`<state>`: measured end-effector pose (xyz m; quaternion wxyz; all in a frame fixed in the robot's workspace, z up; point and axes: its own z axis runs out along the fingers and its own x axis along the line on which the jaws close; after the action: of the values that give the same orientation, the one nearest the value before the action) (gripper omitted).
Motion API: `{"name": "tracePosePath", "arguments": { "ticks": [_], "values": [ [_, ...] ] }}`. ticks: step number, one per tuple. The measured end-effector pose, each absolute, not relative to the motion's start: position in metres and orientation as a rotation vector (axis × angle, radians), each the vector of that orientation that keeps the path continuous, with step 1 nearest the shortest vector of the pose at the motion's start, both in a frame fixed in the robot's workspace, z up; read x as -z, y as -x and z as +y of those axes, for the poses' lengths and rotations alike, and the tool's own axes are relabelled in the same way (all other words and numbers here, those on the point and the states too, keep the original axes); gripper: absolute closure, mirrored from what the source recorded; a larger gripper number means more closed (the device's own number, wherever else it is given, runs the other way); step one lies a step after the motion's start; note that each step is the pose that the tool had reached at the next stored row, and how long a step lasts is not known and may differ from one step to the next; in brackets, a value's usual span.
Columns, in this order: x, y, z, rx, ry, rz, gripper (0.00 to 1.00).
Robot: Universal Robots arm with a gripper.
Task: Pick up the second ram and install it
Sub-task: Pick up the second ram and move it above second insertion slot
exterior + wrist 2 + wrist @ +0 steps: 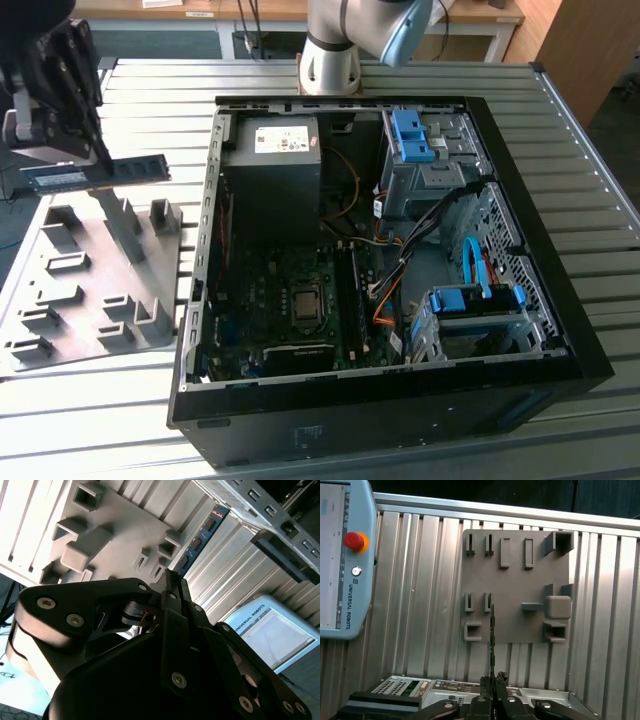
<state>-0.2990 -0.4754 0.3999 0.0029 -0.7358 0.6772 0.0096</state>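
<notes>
Exterior view's left: gripper (97, 155) with jaws clamped on memory stick (130, 168). Stick level, held in air over grey slotted block (90, 290), apart from it. In first wrist view stick (492, 635) seen edge-on, pinched near its middle. Block lies on slatted metal table (580, 200). Right of block: open computer case (200, 300). Inside: power supply (270, 170) at back, motherboard (290, 300) in front, orange and black cables (385, 290), blue drive cages (415, 135) along right side.
</notes>
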Motion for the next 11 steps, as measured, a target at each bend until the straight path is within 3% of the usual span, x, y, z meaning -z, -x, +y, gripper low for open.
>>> {"name": "tracePosePath", "arguments": {
  "ticks": [11],
  "values": [
    [-0.400,0.267,-0.475,-0.031,2.308,2.124,0.86]
  ]
}}
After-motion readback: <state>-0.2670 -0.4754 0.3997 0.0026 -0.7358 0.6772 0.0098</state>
